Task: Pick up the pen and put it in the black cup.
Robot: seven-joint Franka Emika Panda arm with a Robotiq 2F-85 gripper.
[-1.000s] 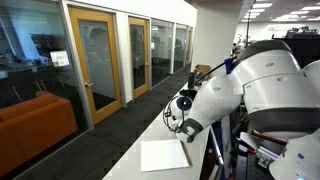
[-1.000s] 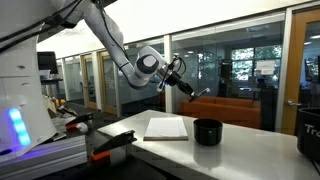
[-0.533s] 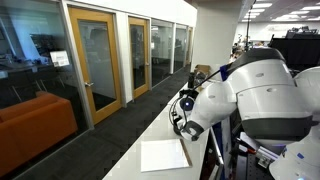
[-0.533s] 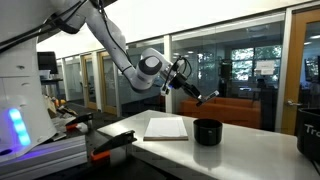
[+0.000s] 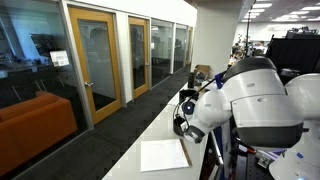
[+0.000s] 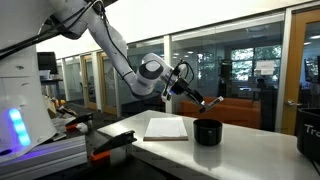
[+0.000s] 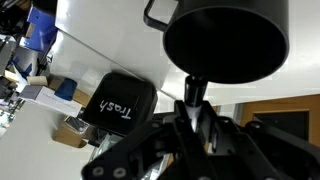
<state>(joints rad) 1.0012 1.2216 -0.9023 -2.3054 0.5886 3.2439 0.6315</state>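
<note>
My gripper (image 6: 186,87) is shut on the pen (image 6: 203,100), a thin light stick that slants down and away from the fingers. The pen's tip hangs just above the black cup (image 6: 208,131), a small squat black mug on the white table. In the wrist view the gripper (image 7: 192,112) holds the pen (image 7: 192,92) upright between its fingers, with the cup's dark opening (image 7: 226,40) right beyond the pen's tip and the cup's loop handle at the top. In an exterior view the arm (image 5: 245,100) hides the cup and the pen.
A white paper sheet (image 6: 166,127) lies on the table (image 6: 235,155) beside the cup, also seen in an exterior view (image 5: 164,155). A taller black container (image 6: 310,128) stands at the far table end. It is a black bin marked "Trash" (image 7: 118,104).
The arm has carried the pen sideways and down toward the black cup; the pen's tip now hangs just over the cup's opening. The grip on the pen is unchanged.
</note>
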